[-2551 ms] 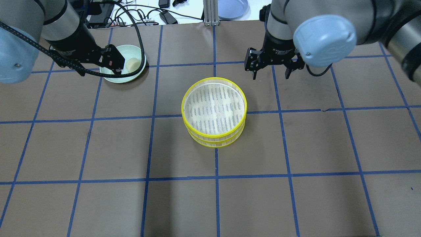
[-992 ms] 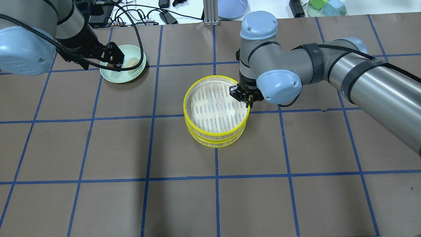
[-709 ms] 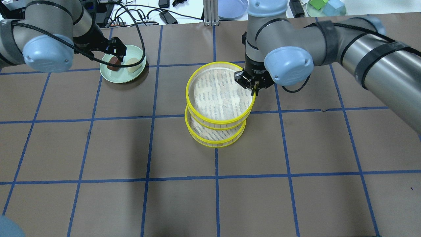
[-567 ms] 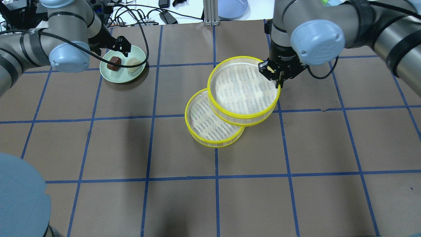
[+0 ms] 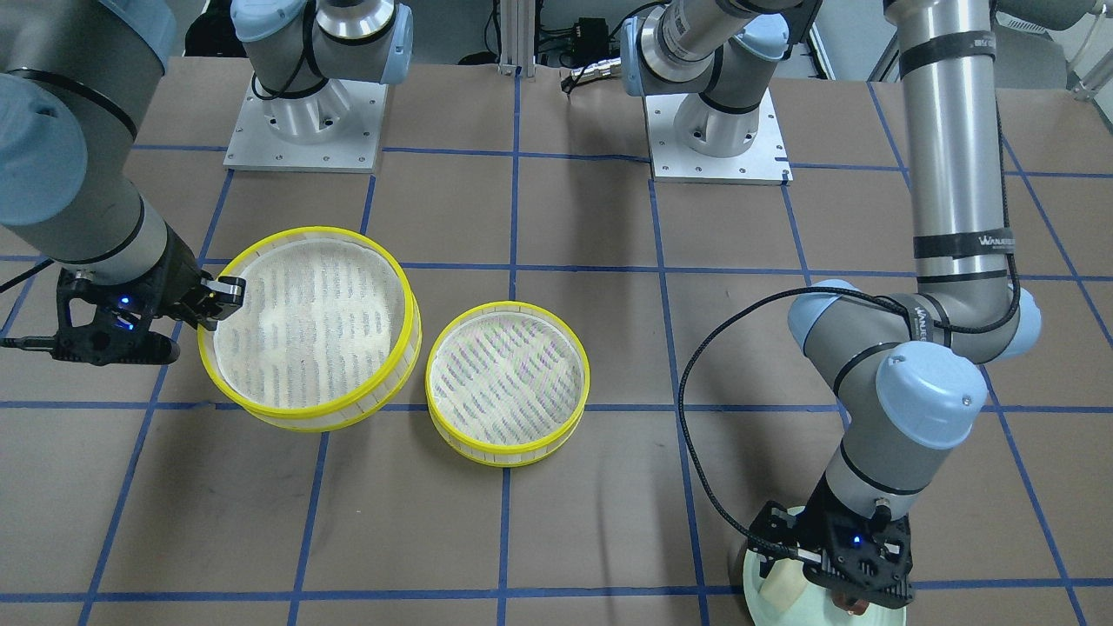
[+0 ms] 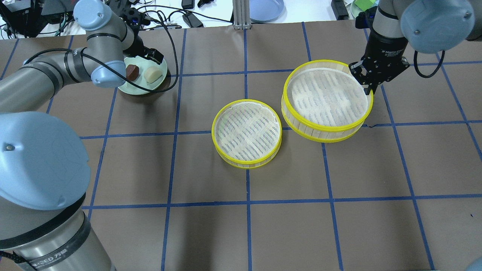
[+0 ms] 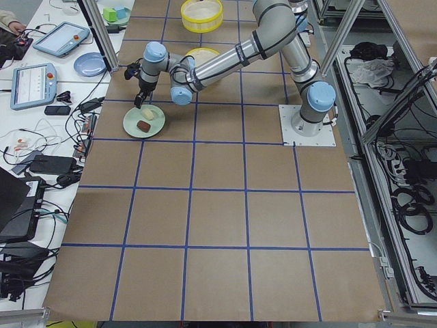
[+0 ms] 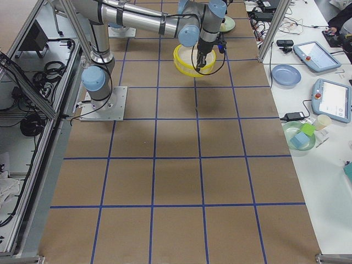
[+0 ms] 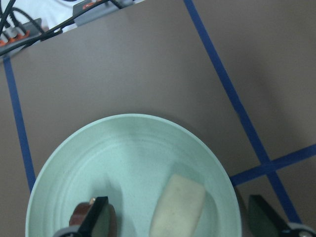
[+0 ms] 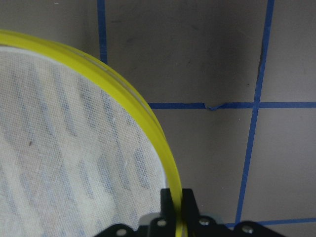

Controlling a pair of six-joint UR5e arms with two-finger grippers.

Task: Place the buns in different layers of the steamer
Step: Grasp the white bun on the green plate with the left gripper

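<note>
My right gripper (image 6: 371, 88) is shut on the yellow rim of the upper steamer tray (image 6: 327, 99) and holds it off the table, to the right of the lower tray (image 6: 246, 131). Both trays are empty, as the front view shows for the held tray (image 5: 309, 326) and the lower tray (image 5: 507, 380). The dark brown bun (image 6: 131, 72) and the cream bun (image 6: 152, 75) lie on the pale green plate (image 6: 141, 86). My left gripper (image 9: 180, 224) is open above the plate (image 9: 128, 158), straddling the cream bun (image 9: 178, 205); the brown bun (image 9: 79, 217) is at its left finger.
A blue plate (image 6: 266, 9), cables and a dish with green and blue blocks (image 6: 361, 5) lie beyond the table's far edge. The two arm bases (image 5: 300, 122) stand at the robot's side of the table.
My right gripper closed on the top tray's rim, lifted it off the stack and carried it right. My left gripper shifted over the plate, uncovering the brown bun.
</note>
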